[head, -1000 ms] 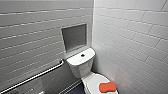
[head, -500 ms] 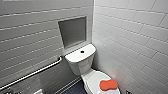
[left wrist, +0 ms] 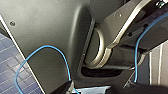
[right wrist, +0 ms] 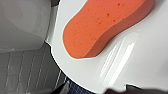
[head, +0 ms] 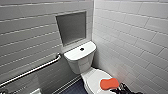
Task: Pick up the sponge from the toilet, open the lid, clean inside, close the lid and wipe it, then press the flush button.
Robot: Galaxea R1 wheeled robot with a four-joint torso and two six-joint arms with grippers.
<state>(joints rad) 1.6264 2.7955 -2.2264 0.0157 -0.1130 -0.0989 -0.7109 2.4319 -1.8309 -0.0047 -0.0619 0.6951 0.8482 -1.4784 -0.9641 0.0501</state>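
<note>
Where the right gripper shows, opening impossible to tell: orange sponge just beside it, flat on closed toilet lid; pale tiled walls, dark tiled floor.

Slight camera shift: toilet and sponge a little higher in the head view.

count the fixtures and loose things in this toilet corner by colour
orange: 1, the sponge
white: 1, the toilet
dark: 1, the flush button
silver: 1, the grab bar
total: 4
</note>
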